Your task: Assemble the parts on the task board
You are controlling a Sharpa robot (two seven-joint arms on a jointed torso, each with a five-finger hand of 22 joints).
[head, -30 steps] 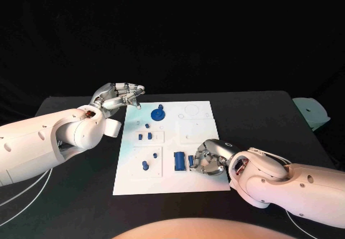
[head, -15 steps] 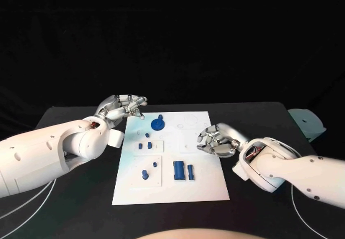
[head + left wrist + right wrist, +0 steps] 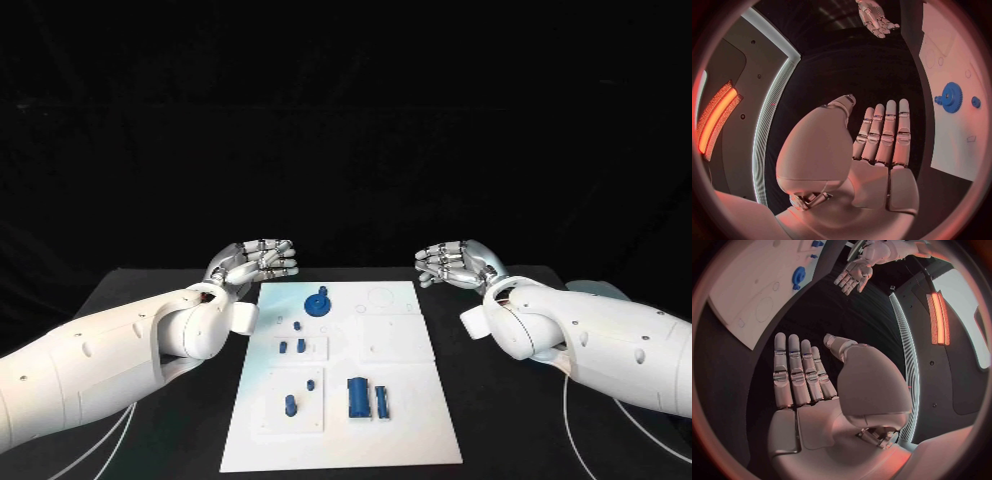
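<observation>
At the middle of the black surface lies the white task board, a long plate running away from the robot. Blue parts sit on it: a round gear-like piece near the far end, two small pieces side by side in a square recess at mid-board, and nearer the robot two small pegs on the left with two upright rectangular blocks just to their right. Faint outlines of circles and squares mark the board's right half.

Both hands are raised near the far end of the board, one on each side, touching nothing. The left hand hangs beside the board's far left corner, and the right hand beside its far right corner. The wrist views show each palm flat, with straight fingers lying side by side and the thumb set apart; both hold nothing. The two hands are well apart from each other and from every blue part.
</observation>
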